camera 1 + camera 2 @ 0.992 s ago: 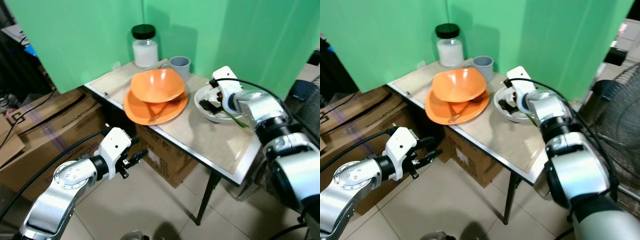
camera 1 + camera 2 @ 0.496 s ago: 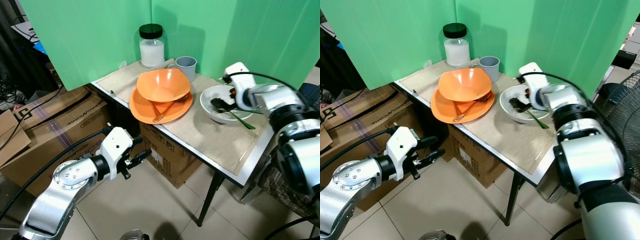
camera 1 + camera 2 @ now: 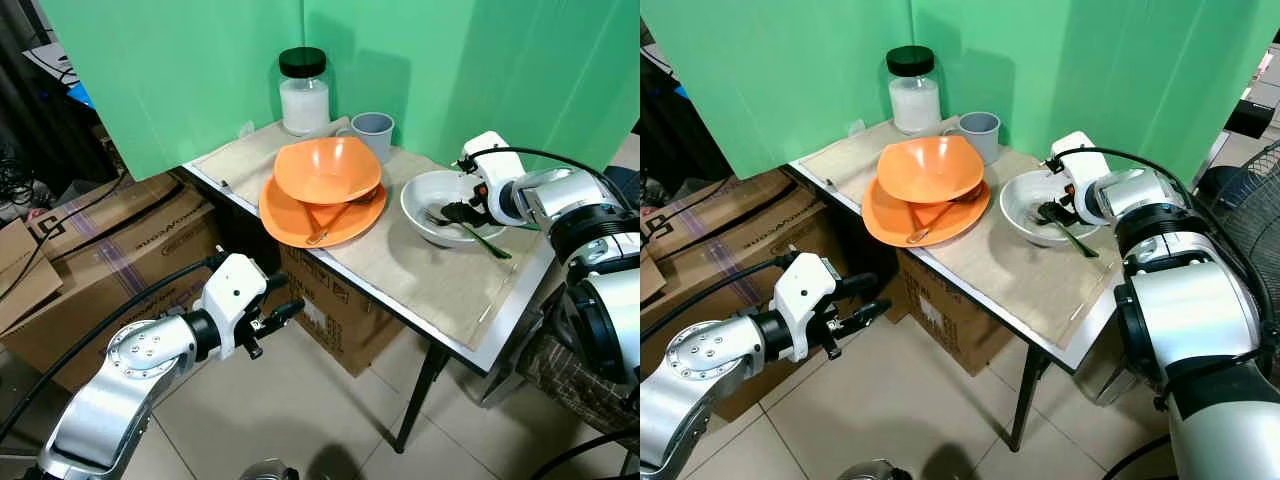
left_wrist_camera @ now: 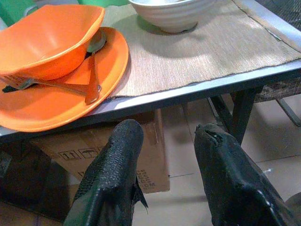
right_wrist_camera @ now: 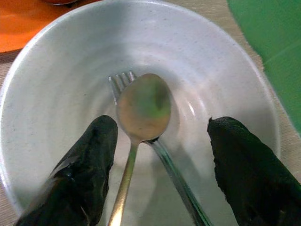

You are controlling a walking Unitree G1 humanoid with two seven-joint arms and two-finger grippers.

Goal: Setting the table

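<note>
At lower left, the left gripper (image 3: 272, 322) hangs spread and empty in front of the table (image 3: 455, 345) edge. Center, an orange bowl (image 3: 326, 170) on an orange plate (image 3: 300, 218) half hides a utensil. At right, the right gripper (image 5: 157, 165), fingers parted, straddles the spoon (image 5: 141, 110) and fork (image 5: 123, 81) inside the white bowl (image 3: 422, 195), gripping neither.

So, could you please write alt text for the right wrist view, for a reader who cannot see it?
The right hand, fingers open, hovers over a white bowl holding a spoon lying across a fork. The two black fingers flank the spoon's handle without touching it. An orange plate and a woven mat edge the bowl.
</note>
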